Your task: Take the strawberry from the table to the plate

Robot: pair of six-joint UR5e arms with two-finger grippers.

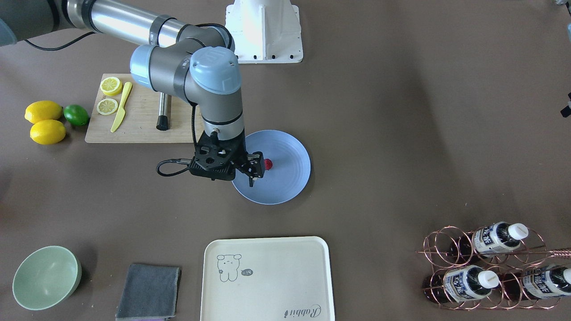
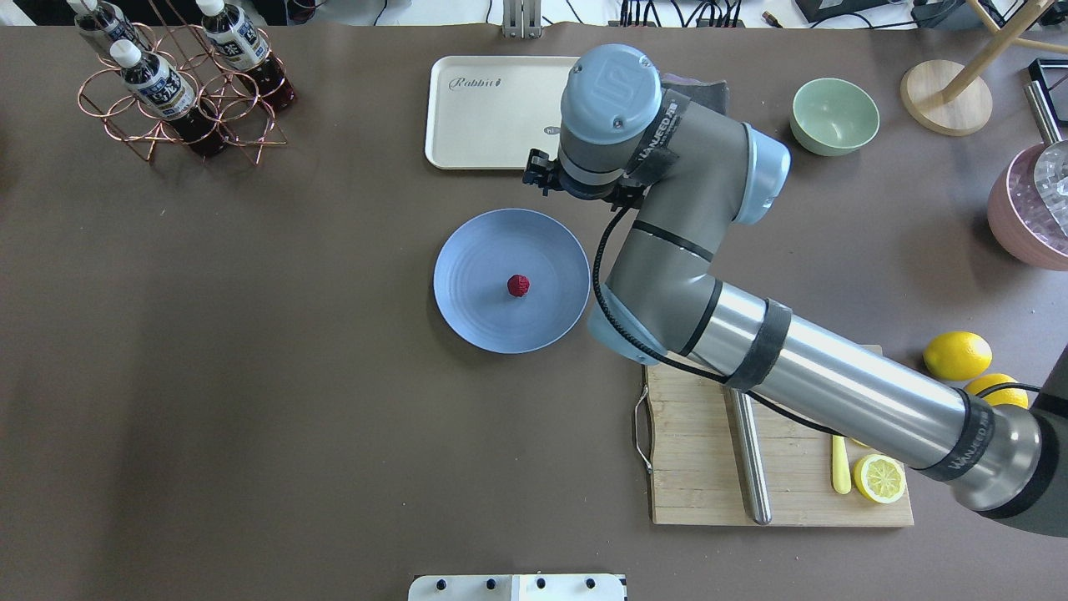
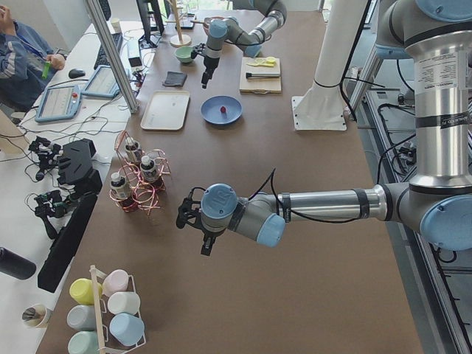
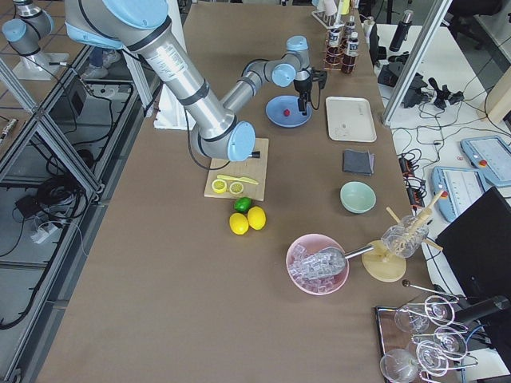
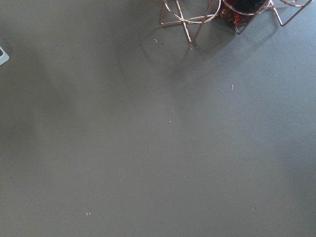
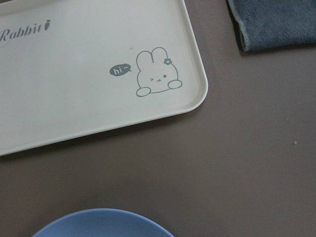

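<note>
The small dark-red strawberry [image 1: 268, 164] [image 2: 518, 285] lies near the middle of the light-blue plate [image 1: 290, 183] [image 2: 476, 284], on its own and untouched. My right gripper [image 1: 255, 171] hangs above the plate's edge on the cutting-board side, beside the berry, and looks open and empty. The right wrist view shows only the plate rim [image 6: 98, 224], bare table, a tray corner and part of the grey cloth, with no fingers. My left gripper [image 3: 205, 247] hovers over bare table [image 5: 158, 148] near the bottle rack; it is empty, but I cannot tell whether it is open or closed.
A cream tray [image 1: 267, 276] lies beyond the plate, with a grey cloth [image 1: 149, 290] and a green bowl [image 1: 44, 276] beside it. A cutting board [image 1: 138, 127] with lemon slices, a knife and a steel rod sits by two lemons [image 1: 44, 120] and a lime. A copper bottle rack [image 1: 490, 267] stands far off.
</note>
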